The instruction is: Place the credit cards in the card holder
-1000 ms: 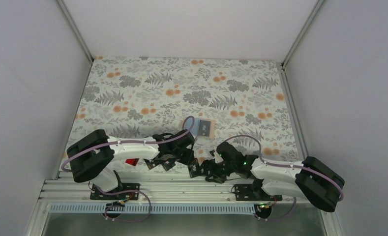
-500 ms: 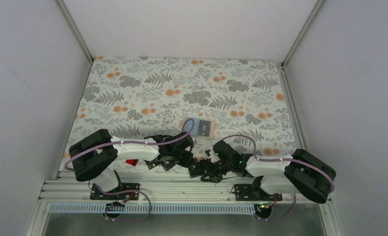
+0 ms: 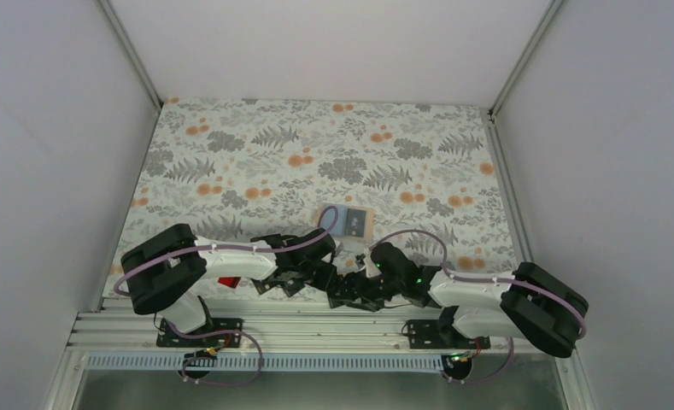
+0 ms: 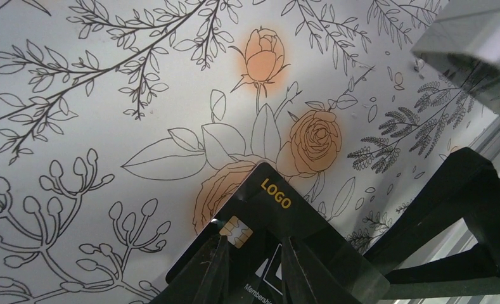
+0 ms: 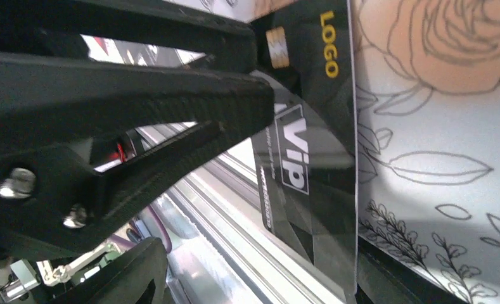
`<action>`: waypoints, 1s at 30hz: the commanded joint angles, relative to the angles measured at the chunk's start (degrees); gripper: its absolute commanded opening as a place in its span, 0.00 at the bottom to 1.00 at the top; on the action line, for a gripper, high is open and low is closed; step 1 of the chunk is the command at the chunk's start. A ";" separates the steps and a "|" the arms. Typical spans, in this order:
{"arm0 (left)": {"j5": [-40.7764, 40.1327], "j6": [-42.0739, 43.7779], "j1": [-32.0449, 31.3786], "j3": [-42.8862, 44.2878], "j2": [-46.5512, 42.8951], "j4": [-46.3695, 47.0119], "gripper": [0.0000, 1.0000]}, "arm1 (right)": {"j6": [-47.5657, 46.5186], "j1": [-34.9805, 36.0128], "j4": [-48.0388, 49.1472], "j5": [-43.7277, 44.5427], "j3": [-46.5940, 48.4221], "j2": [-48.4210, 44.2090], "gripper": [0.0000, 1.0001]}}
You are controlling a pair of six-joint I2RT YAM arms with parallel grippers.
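At near edge of tbl point(image 3: 256, 171), black card point(image 4: 279, 202) touching L hand point(image 4: 252, 253)

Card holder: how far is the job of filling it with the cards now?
Done: the card holder lies open, a dark item inside. In hand: a black LOGO card at the left gripper, right gripper beside; grip unclear. Left: that card, the red card and two more dark cards.
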 commanded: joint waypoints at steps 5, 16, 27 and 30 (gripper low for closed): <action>0.93 0.27 0.14 -1.76 1.76 0.19 0.22 | -2.17 -0.27 -0.61 6.89 1.71 -3.46 0.66; 0.89 0.26 0.44 -1.64 1.77 0.29 0.22 | -2.50 -0.73 -0.09 6.72 2.83 -0.48 0.33; -5.21 -1.90 1.72 0.30 -4.90 -4.91 0.22 | -4.96 -2.86 -6.77 8.42 5.26 -0.34 0.04; -7.63 -2.31 2.12 1.67 -7.04 -7.32 0.23 | -6.79 -4.26 -8.49 8.49 5.95 -1.67 0.04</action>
